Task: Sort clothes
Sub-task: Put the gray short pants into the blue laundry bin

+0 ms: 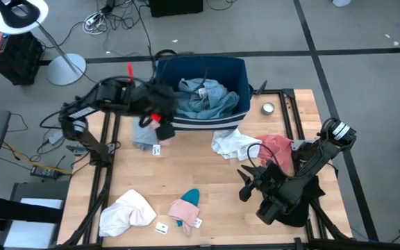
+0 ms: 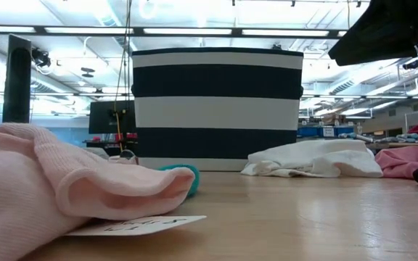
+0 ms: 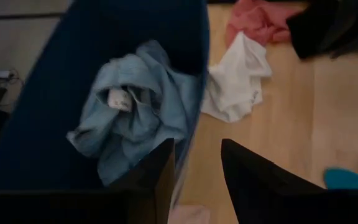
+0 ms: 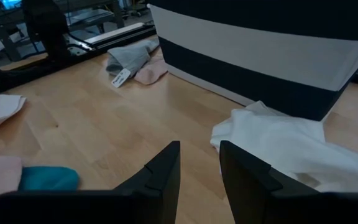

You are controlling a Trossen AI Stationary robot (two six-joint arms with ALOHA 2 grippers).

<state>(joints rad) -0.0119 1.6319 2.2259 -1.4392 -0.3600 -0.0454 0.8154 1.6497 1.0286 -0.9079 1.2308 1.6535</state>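
Light blue-grey clothes (image 1: pixel 203 97) lie heaped in the dark blue bin (image 1: pixel 238 69). My left gripper (image 1: pixel 167 114) hovers open over the bin's near left corner, its fingers (image 3: pixel 163 174) bare. On the table below it lie a grey garment (image 1: pixel 144 135) and a small pink piece (image 4: pixel 151 73). A white garment (image 1: pixel 231 142), a salmon-red one (image 1: pixel 278 147) and a black one (image 1: pixel 310 187) lie at the right. My right gripper (image 1: pixel 245 184) stands open and raised, pointing at the white garment (image 4: pixel 278 143). White (image 1: pixel 125 212), pink (image 1: pixel 182 208) and teal (image 1: pixel 190 196) pieces lie near the front.
A small round metal tin (image 1: pixel 268 107) sits right of the bin. Paper tags (image 1: pixel 162 228) lie by the front garments. Bare wood (image 1: pixel 207 173) stretches between the bin and the front pieces. A lamp stand (image 1: pixel 64 68) and cables are on the floor beyond the table.
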